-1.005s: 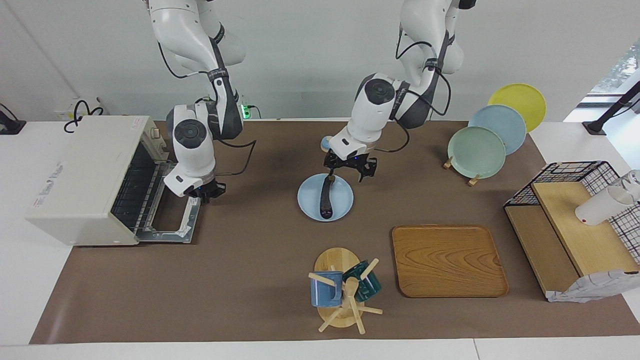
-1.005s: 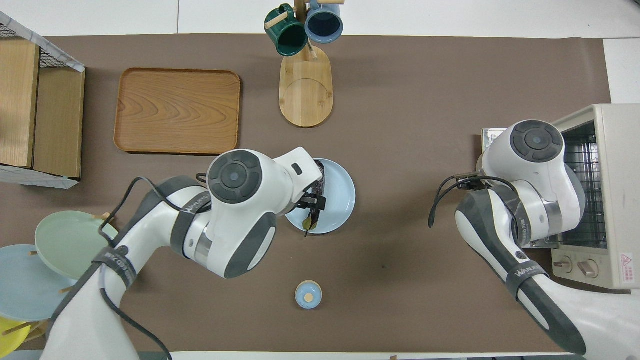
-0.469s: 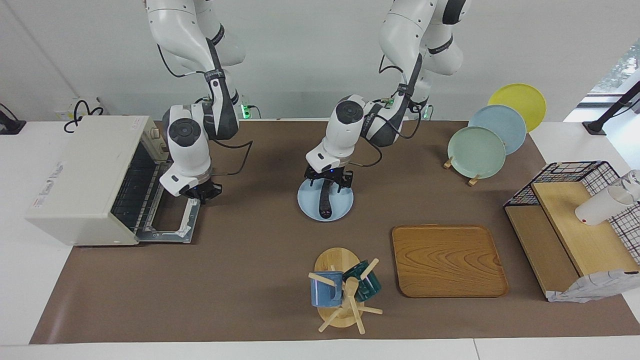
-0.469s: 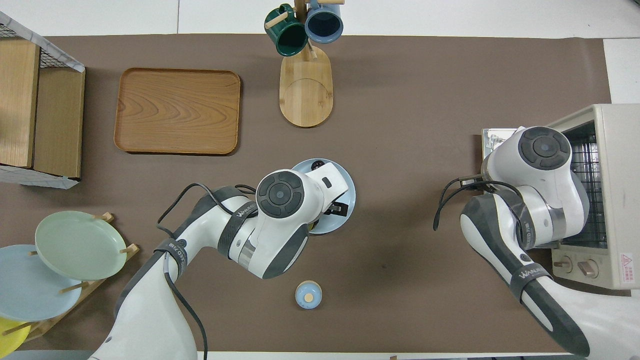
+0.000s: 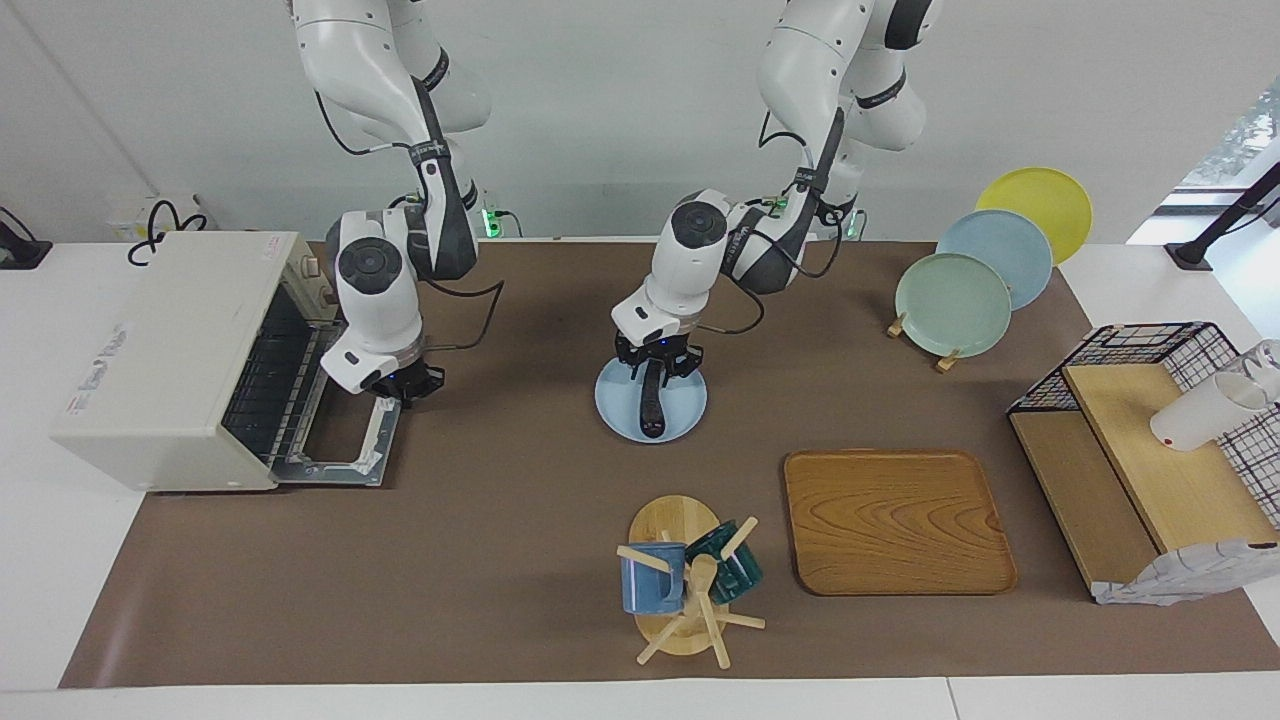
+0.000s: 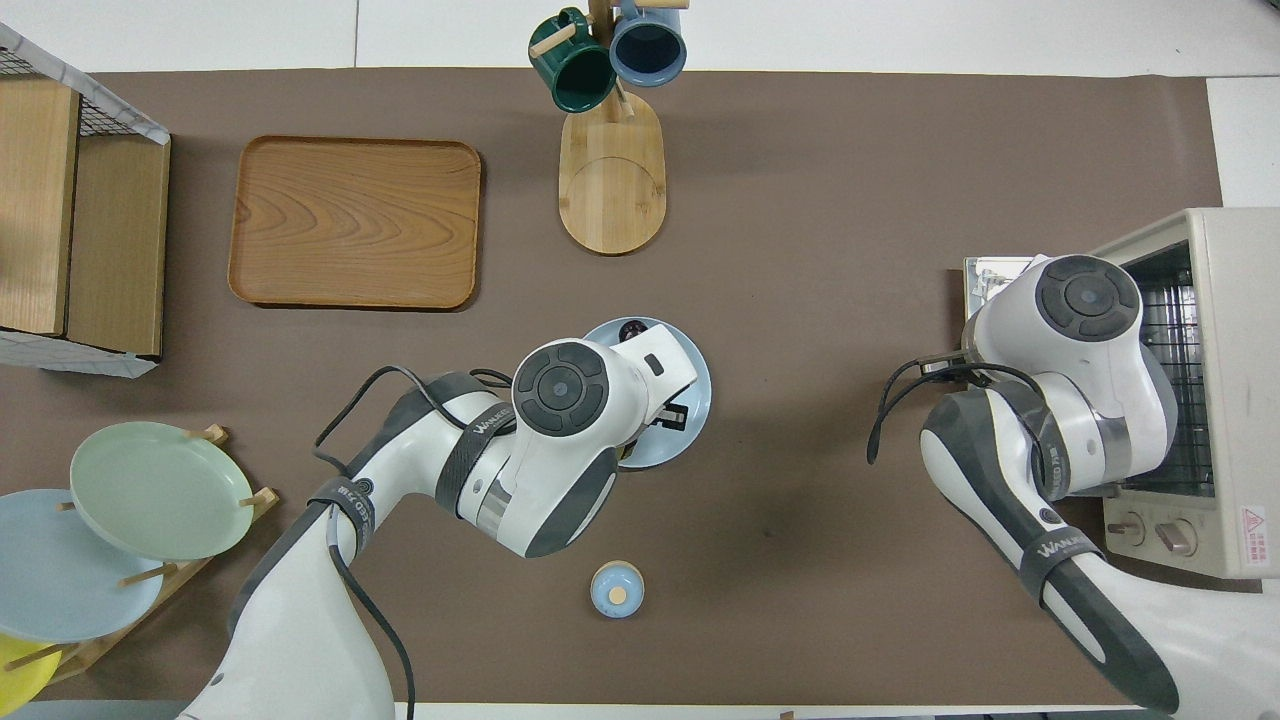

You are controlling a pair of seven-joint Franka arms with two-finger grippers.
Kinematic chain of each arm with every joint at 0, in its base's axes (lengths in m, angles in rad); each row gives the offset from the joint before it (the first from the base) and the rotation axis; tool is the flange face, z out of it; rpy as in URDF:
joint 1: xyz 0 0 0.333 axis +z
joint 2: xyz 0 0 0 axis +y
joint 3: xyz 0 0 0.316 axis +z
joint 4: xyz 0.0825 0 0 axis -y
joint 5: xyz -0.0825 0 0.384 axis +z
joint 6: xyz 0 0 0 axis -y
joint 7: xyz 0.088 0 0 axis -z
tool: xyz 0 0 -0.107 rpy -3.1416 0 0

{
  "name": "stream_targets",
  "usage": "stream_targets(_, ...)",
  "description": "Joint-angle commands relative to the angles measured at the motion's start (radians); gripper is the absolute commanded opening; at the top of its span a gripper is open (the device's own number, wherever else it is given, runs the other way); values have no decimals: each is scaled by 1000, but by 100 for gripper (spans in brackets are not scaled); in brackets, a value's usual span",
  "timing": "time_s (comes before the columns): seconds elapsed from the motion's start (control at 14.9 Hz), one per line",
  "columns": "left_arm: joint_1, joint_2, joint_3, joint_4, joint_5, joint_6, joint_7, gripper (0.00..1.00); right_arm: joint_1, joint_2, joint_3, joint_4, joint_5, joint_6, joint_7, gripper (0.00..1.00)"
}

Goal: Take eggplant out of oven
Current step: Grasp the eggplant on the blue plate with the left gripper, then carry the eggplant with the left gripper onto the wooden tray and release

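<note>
Right now I see the eggplant (image 5: 651,403) lying on the light blue plate (image 5: 683,412) near the middle of the tabletop (image 5: 500,560), well apart from the oven (image 5: 170,360). My left hand (image 5: 657,365) is down at the end of the eggplant nearer the robots, its fingers set close around that end; I cannot tell for certain whether they clamp it. From overhead the left arm's wrist covers most of the eggplant, leaving only the farther tip (image 6: 631,329) showing at the plate's rim (image 6: 700,385).

The oven sits at the right arm's end of the tabletop, its door (image 5: 345,440) dropped flat and the wire rack (image 5: 270,380) exposed. My right hand (image 5: 400,383) hangs over the open door; I cannot make out its fingers. Overhead, that arm hides part of the oven's mouth and the door.
</note>
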Motion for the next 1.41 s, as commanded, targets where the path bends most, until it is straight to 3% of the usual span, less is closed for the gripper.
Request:
stream_targets(0.0, -9, -4, 17, -5, -17, 14, 11, 0, -38, -2, 12, -21, -17, 26, -35, 0)
stream_targets(0.27, 9, -26, 18, 6, -17, -18, 6, 0, -58, -1, 12, -21, -17, 26, -65, 0)
stream_targets(0.47, 120, -105, 17, 35, -17, -159, 30, 0, -83, -1, 14, -32, -17, 52, -79, 0)
stream_targets(0.67, 261, -101, 17, 108, -17, -265, 119, 0, -104, 1, 14, -37, -15, 63, -104, 0)
stream_targets(0.87, 436, -64, 15, 174, -17, -293, 234, 0, -124, 2, 17, -37, 20, 65, -119, 0)
stream_targets(1.07, 526, -18, 20, 222, -5, -317, 354, 0, -126, 2, 15, -37, 20, 68, -150, 0)
stream_targets(1.34, 605, 162, 20, 383, 2, -295, 363, 0, -153, 2, 17, -38, 23, 68, -171, 0)
